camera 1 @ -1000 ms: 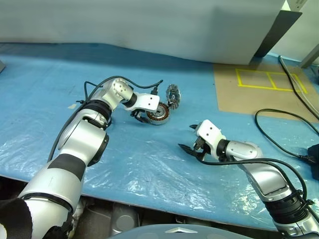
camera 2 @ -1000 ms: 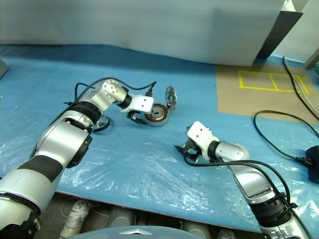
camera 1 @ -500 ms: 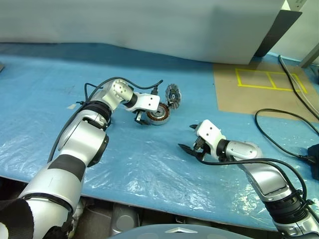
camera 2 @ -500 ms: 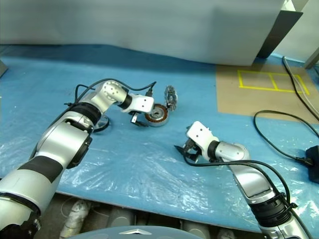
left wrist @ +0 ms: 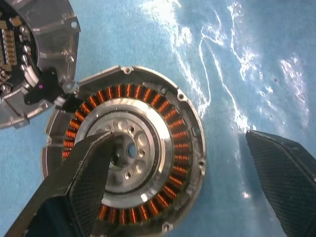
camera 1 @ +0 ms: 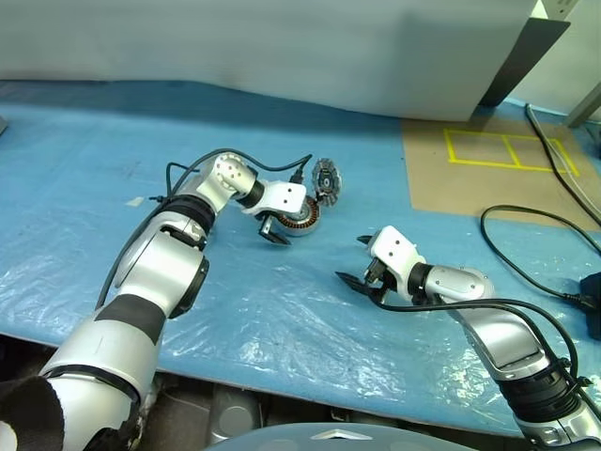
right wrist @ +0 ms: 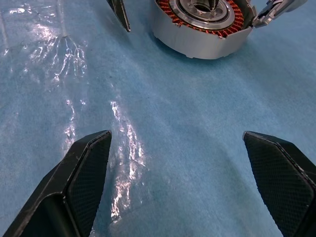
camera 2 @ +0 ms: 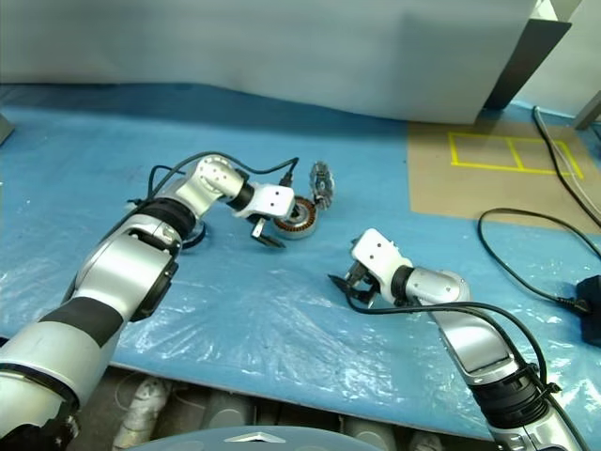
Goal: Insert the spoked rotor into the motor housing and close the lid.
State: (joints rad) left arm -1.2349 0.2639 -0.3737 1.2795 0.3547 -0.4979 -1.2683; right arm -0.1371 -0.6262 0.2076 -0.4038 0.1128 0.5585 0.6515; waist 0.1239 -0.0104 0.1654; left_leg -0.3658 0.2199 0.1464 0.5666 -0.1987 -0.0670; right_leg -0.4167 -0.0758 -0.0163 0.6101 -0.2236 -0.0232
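The motor housing (camera 1: 299,217) is seen left of centre in the head view, lid (camera 1: 326,178) tilted open behind. The left gripper (camera 1: 273,232) and right gripper (camera 1: 355,262) are spread wide, empty. The housing is judged rigid, heavy, smooth-walled; the lid's plain rim is best gripped, the windings spared.

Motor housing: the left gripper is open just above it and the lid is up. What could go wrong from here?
1. One finger of the open left gripper overlaps the motor housing; it may scrape the bare copper windings.
2. A bump could slide the housing on the plastic sheet.
3. The lid stands open at the rim; a knock may drop it shut.
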